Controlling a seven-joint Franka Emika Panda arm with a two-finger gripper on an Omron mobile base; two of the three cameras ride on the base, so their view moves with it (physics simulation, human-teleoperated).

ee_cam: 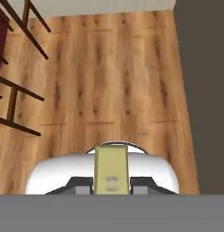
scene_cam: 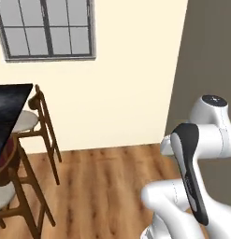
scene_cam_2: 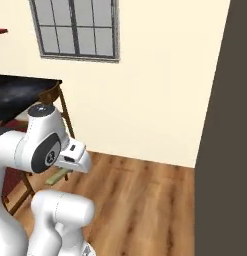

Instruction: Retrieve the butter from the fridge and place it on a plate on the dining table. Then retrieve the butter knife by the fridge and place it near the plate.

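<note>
While the arm is folded low over the floor, these lines list what shows:
butter: a pale yellow rectangular stick (ee_cam: 111,170), smooth and flat-faced, standing between the fingers in the hand view; a sliver of it (scene_cam_2: 57,176) peeks out under the hand in the right base view
fingers: pinching the butter from both sides, the gripper (ee_cam: 111,185) closed onto it
dining table: one black marbled stone counter (scene_cam: 7,114), glossy, with a dark red side; it stands at the left, well apart from the butter
stools: two wooden ones with pale round seats and thin brown legs, one (scene_cam: 28,121) tucked by the counter's end, one (scene_cam: 2,196) nearer
floor: warm wood planks (ee_cam: 109,81) with visible grain
window: one grey-framed pane grid (scene_cam: 46,28) in a cream wall
dark grey panel: flat and matt (scene_cam_2: 225,150), at the right
</note>
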